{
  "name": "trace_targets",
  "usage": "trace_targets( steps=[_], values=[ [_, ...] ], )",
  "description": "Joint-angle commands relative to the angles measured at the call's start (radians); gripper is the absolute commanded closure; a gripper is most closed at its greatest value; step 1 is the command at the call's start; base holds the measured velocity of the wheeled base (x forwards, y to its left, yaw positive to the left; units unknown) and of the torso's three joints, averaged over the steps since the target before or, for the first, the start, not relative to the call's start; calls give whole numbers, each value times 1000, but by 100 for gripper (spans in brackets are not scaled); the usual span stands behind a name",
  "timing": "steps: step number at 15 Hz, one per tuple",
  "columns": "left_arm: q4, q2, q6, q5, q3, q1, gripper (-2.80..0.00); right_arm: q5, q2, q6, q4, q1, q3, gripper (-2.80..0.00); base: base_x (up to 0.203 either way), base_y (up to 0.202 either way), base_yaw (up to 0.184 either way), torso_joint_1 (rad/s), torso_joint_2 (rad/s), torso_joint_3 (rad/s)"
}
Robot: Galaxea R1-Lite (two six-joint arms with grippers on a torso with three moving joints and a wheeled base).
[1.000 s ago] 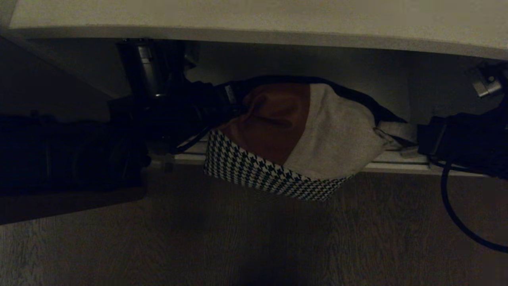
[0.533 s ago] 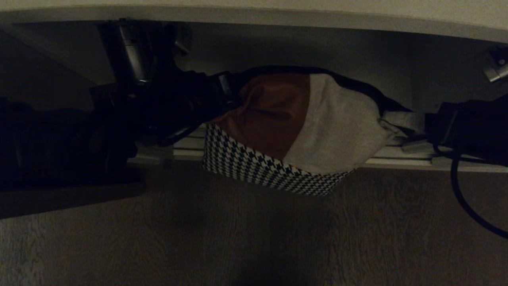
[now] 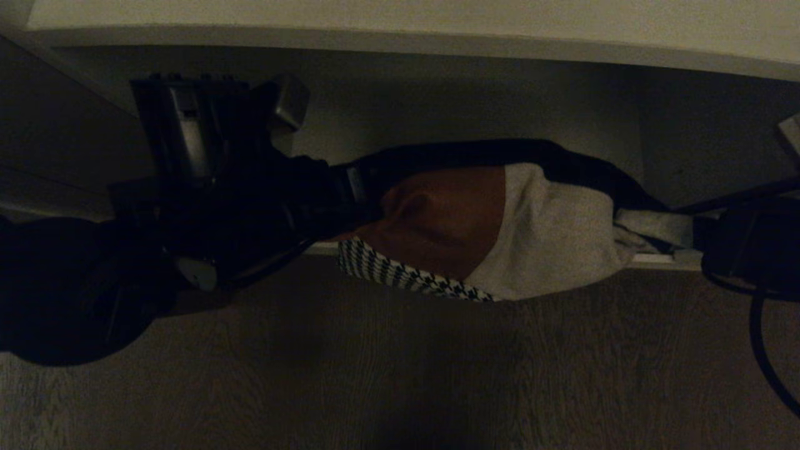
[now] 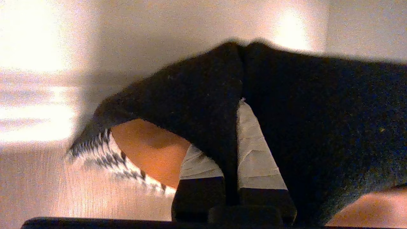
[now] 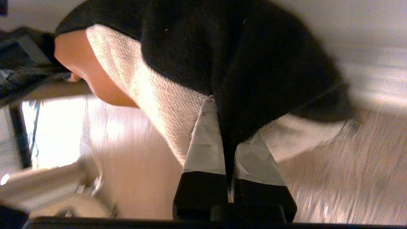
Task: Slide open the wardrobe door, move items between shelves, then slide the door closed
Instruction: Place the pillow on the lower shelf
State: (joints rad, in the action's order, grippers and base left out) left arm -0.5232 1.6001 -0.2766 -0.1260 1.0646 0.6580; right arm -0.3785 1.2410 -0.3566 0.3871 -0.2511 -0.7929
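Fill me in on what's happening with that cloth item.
Both arms are carrying a single cloth item at the wardrobe's low opening, under an off-white shelf. The left gripper is shut on the black part at one end; the right gripper is shut on the same black part at the other. The rust-brown panel, the pale panel and a houndstooth panel sag between them, above the wooden floor.

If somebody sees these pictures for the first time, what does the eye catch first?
A sagging cloth item, black, rust-brown, pale and houndstooth, hangs at the wardrobe's open front under an off-white shelf. The left gripper and right gripper pinch its opposite ends in shut jaws. Below lies the wood-grain floor.
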Motion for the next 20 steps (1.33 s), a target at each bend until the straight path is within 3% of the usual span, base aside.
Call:
trace_targets(
  steps=[1,8,13,16,20],
  values=[
    [-3,-6,-11,2,-82,15,0,-3,-21,-5,-18,-25,76,0,0,0,0,0,0,0],
    [5,-123,-4,6,37,22,0,-11,-186,-5,-36,-30,-24,0,0,0,0,0,0,0],
    [7,-219,17,137,51,41,0,-91,-314,-4,-142,-33,-120,0,0,0,0,0,0,0],
    [3,-254,27,177,7,50,0,-135,-356,-4,-165,-32,-72,0,0,0,0,0,0,0],
    [-3,-264,28,209,-144,50,0,-210,-402,-5,-159,-33,96,0,0,0,0,0,0,0]
  ],
)
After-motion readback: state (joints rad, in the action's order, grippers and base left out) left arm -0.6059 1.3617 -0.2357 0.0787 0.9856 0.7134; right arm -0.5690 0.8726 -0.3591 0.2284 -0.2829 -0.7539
